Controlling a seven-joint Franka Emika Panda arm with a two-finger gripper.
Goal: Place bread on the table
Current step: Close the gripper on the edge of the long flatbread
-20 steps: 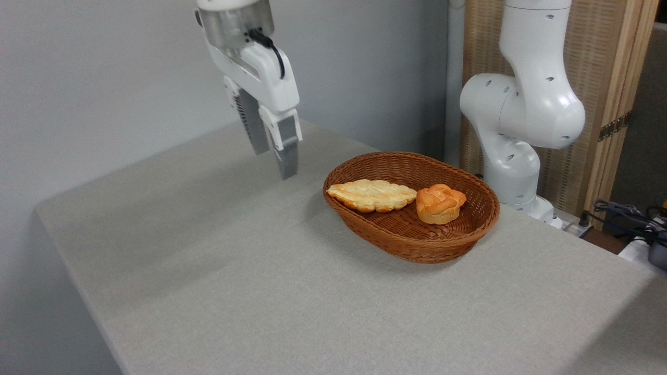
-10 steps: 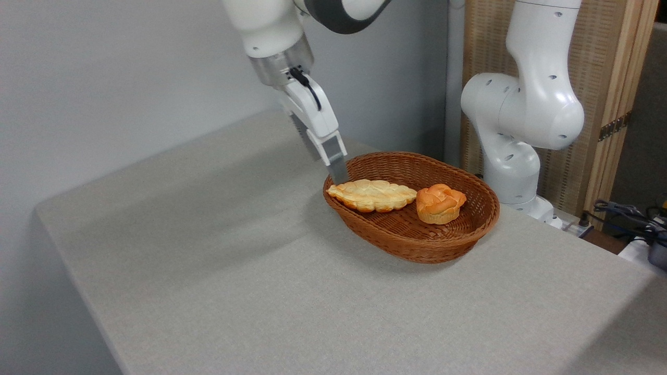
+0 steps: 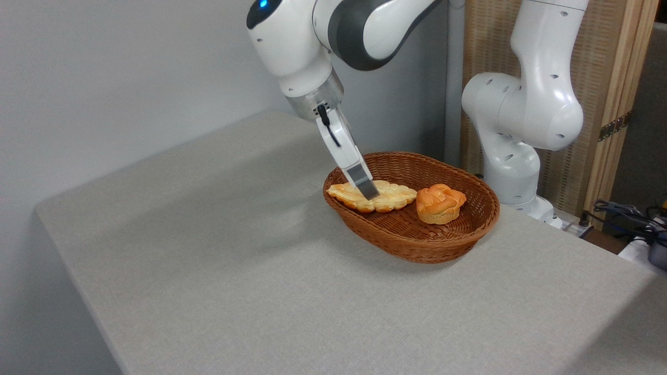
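Wicker basket (image 3: 458,237) holds bread (image 3: 388,197) beside bun (image 3: 440,203); nothing on table (image 3: 234,271). Gripper (image 3: 369,192) tips at bread, spread unclear. Grasp, lift, placement left.

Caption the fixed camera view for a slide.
White arm's gripper over long leaf-shaped yellow bread in brown wicker basket, beside round orange bun.

The bread (image 3: 372,196), a long, flat, leaf-shaped pastry with golden lobed edges, lay directly beneath the gripper (image 3: 369,192) fingertips. The grey speckled table (image 3: 234,271) spread below and all around the gripper.
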